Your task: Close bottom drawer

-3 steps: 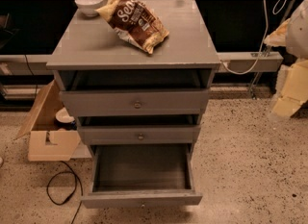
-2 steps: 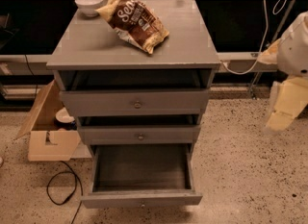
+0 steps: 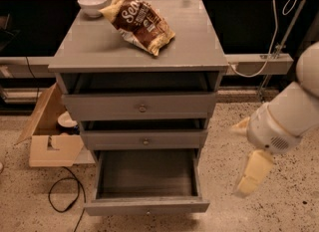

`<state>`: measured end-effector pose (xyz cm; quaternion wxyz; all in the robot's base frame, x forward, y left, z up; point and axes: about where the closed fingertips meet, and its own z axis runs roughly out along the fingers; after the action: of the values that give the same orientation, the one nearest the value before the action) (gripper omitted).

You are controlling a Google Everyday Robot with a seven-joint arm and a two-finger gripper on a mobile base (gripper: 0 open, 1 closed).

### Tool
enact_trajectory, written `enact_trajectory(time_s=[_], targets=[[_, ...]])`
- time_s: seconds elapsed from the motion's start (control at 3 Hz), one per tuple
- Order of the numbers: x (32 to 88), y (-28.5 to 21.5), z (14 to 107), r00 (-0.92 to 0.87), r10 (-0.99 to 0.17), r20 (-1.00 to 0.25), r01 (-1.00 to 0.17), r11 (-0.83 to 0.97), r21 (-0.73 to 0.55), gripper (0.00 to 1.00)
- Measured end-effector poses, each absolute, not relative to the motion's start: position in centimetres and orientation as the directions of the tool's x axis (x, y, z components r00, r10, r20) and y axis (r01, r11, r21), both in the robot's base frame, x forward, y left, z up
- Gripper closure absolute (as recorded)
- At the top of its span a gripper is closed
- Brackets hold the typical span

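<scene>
The bottom drawer (image 3: 146,206) is the lowest of three in the grey table (image 3: 99,44) and sits at floor level in the lower centre of the view. It is pulled well out. Its front panel is low and plain, grey, with a very small round knob at the centre. The interior is bare grey board, with nothing visible inside. The side walls appear straight and the front appears level.

The middle drawer (image 3: 144,139) above it and the top drawer (image 3: 142,107) both stand slightly forward of the frame, with a dark gap above each front.

On the table top, a white bowl (image 3: 92,3) stands at the rear left corner. A brown and yellow snack bag (image 3: 140,23) lies just beside it, angled towards the centre.

A cardboard box (image 3: 48,139) with open flaps lies on the speckled floor (image 3: 30,211) left of the table, close to the bottom drawer's left side. A black cable (image 3: 64,196) loops on the floor between the box and the drawer front. Neither crosses the drawer's face.

The end effector (image 3: 247,186) hangs to the right of the bottom drawer, apart from it, pointing down below the white arm (image 3: 284,121). It is wide open; it is touching nothing.
</scene>
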<state>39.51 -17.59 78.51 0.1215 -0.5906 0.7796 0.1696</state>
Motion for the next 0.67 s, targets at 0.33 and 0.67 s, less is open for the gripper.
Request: enact_trajectory(time_s=[0.33, 0.67], targets=[[38.72, -17.29, 77.23, -0.284, -0.876, -0.389, -0.958, 0.243, 0.152, 0.00], [38.77, -17.29, 77.32, -0.283, -0.877, -0.389, -0.958, 0.243, 0.150, 0.00]])
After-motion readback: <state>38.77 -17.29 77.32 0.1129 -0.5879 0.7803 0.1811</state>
